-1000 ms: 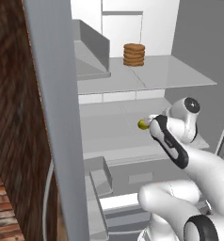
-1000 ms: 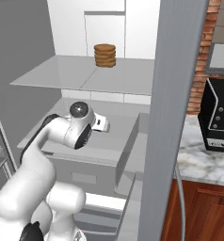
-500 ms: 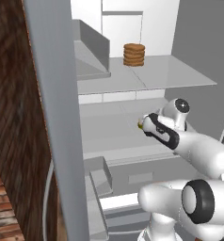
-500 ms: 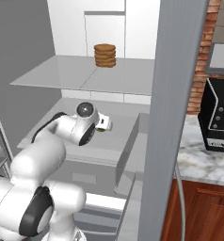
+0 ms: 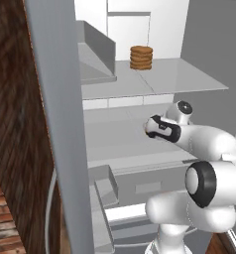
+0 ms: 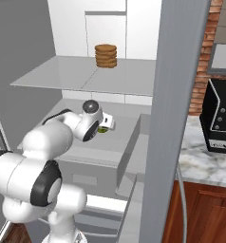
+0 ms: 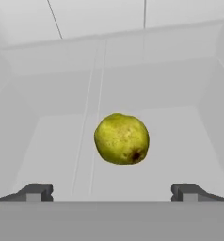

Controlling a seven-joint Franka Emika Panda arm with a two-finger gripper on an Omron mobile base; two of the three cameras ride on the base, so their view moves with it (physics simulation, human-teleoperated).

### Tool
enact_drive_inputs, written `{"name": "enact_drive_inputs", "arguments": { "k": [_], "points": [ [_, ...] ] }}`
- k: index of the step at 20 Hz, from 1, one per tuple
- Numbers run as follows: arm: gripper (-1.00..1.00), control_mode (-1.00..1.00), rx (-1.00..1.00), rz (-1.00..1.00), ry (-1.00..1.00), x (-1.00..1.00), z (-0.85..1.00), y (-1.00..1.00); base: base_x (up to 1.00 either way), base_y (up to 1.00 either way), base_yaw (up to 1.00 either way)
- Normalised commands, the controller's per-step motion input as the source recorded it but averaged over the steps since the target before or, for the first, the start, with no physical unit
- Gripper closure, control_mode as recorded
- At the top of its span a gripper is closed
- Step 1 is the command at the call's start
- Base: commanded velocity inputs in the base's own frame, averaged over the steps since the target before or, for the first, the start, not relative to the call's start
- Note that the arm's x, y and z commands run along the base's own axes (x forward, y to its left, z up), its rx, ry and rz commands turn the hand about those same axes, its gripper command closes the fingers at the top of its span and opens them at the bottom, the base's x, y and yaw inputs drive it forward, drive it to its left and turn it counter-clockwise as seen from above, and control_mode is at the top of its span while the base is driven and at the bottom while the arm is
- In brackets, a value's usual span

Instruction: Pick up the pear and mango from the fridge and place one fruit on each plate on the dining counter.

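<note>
The pear (image 7: 122,138), a yellow-green roundish fruit, lies on the white middle shelf of the open fridge (image 5: 135,149), straight ahead of my hand. My gripper (image 7: 112,192) is open, its two dark fingertips (image 7: 38,193) set wide apart, with the pear just beyond them and nothing between them. In the right base view the gripper (image 6: 108,124) reaches under the glass shelf and a sliver of the pear (image 6: 104,129) shows at its tip. In the left base view the hand (image 5: 157,127) covers the fruit. The mango, the plates and the dining counter are out of view.
A stack of brown ridged discs (image 5: 141,57) (image 6: 106,55) stands on the glass shelf above. The grey fridge door edge (image 5: 60,124) rises at left and a grey panel (image 6: 174,118) at right. A black appliance (image 6: 221,118) stands on a marble counter (image 6: 200,163).
The hand has pushed a little further into the shelf toward the pear, and the elbow has swung up closer to the cameras. The pear has not moved.
</note>
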Motion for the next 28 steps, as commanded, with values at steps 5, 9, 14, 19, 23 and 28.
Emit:
{"name": "enact_drive_inputs", "arguments": {
  "k": [5, 9, 14, 19, 23, 28],
  "points": [
    [-1.0, -1.0, 0.0, 0.01, 0.04, 0.28, -0.19, 0.0, 0.0, 0.0, 0.0],
    [-1.0, -1.0, 0.0, 0.03, 0.04, 0.23, -0.27, 0.0, 0.0, 0.0, 0.0],
    [-1.0, -1.0, 0.0, 0.04, 0.0, 0.19, -0.22, -0.01, 0.0, 0.0, 0.0],
    [-1.0, -1.0, 0.0, 0.05, 0.01, 0.19, -0.24, 0.0, 0.0, 0.0, 0.0],
    [-1.0, -1.0, 0.0, 0.04, 0.02, 0.26, -0.2, 0.0, 0.0, 0.0, 0.0],
    [-1.0, -1.0, 0.0, 0.05, 0.0, 0.28, -0.2, -0.02, 0.0, 0.0, 0.0]
  ]
}}
